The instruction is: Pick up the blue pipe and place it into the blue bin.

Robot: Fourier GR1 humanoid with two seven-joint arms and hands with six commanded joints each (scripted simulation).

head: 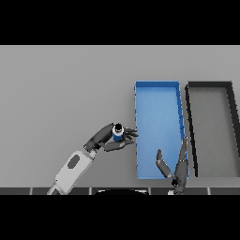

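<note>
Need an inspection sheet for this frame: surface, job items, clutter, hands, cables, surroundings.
Surface: plain grey table, flat and evenly lit.
Job's things: small blue cylindrical pipe with a dark end, held just left of the bin and not yet inside; rectangular open-topped blue bin, nothing seen in it.
Clutter: dark grey rectangular bin right of the blue bin, nothing seen in it.
Hands: left hand has its fingers curled round the pipe; right hand idle with fingers straight, over the blue bin's near right corner.
Cables: nothing seen.
Surroundings: dark floor with light lines and a black rounded object beyond the table's near edge.
</note>
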